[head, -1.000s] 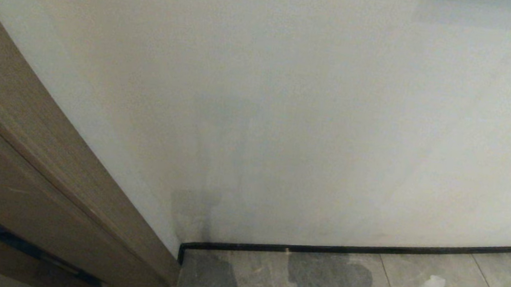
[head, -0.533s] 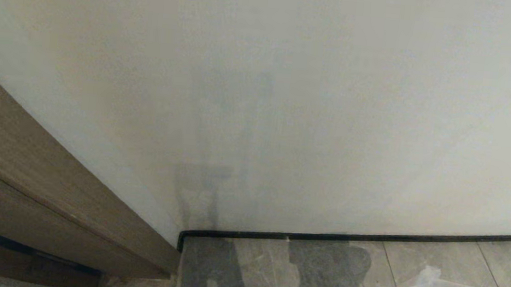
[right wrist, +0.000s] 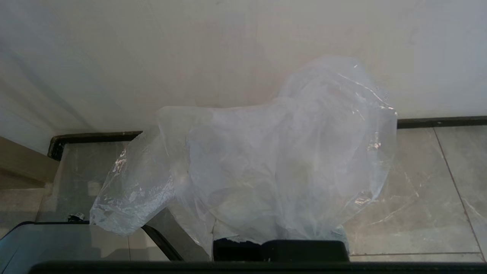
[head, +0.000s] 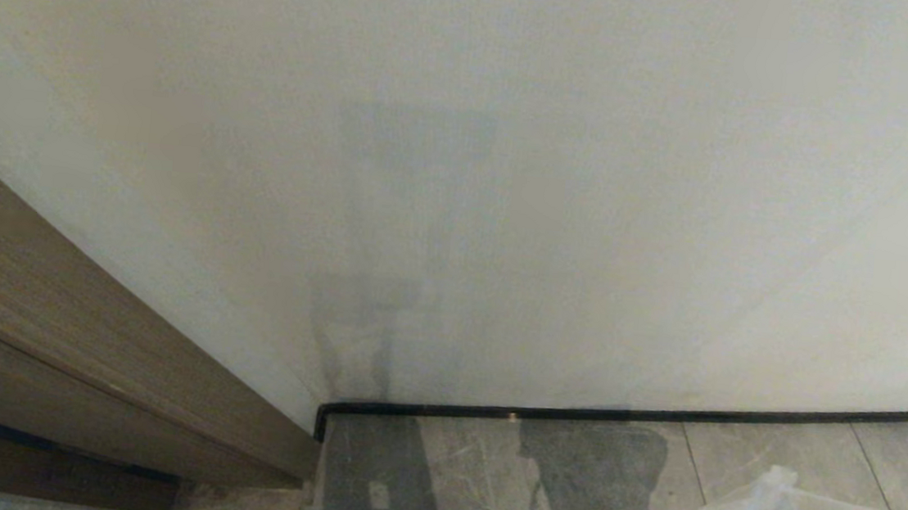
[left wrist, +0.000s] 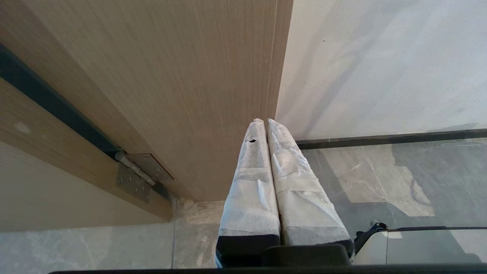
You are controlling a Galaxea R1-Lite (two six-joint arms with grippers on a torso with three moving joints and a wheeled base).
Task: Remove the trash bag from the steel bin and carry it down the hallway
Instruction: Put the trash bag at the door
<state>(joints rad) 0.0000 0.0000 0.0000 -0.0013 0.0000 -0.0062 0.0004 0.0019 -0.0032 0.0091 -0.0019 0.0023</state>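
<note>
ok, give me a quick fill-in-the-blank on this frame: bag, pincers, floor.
1. The clear trash bag bunches out of the ____ pincer.
2. The left pincer, fingers wrapped in white, is ____ and holds nothing.
3. A ____ baseboard runs where the pale wall meets the floor tiles.
4. The steel bin is ____ in these views.

Missing words: right; shut; black; not visible

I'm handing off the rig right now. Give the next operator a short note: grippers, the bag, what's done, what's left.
Right gripper: shut on the trash bag, which billows over its fingers.
Left gripper: shut, empty, near the wooden door.
Bag is out; no steel bin in view.
Robot faces a pale wall and dark baseboard on grey floor tiles.
Left: carry it down the hallway.
</note>
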